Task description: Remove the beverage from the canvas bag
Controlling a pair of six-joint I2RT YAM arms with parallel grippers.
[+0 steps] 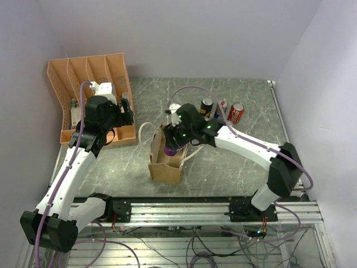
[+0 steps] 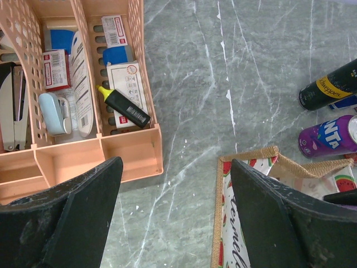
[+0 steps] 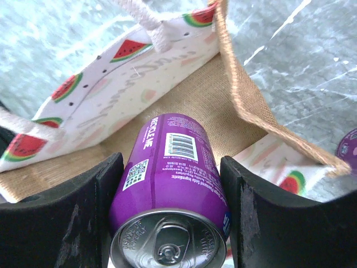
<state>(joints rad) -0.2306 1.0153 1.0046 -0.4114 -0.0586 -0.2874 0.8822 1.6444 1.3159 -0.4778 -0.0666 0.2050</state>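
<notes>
The tan canvas bag (image 1: pixel 164 167) stands upright mid-table with cream rope handles and a watermelon-print lining (image 3: pixel 100 89). My right gripper (image 1: pixel 174 146) is over its open mouth, shut on a purple beverage can (image 3: pixel 167 167). The fingers (image 3: pixel 262 212) press the can's sides, its silver top faces the camera, and its lower end points into the bag. The can shows under the gripper in the top view (image 1: pixel 170 151). My left gripper (image 2: pixel 175 218) is open and empty above bare table, between the orange rack and the bag's left rim (image 2: pixel 218 212).
The orange slotted file rack (image 1: pixel 89 84) with stationery stands at the back left. A black-and-yellow can (image 1: pixel 206 105), a second can (image 1: pixel 222 106) and a red can (image 1: pixel 237 111) stand behind the bag. A purple Fanta can (image 2: pixel 329 137) shows past the bag's rim.
</notes>
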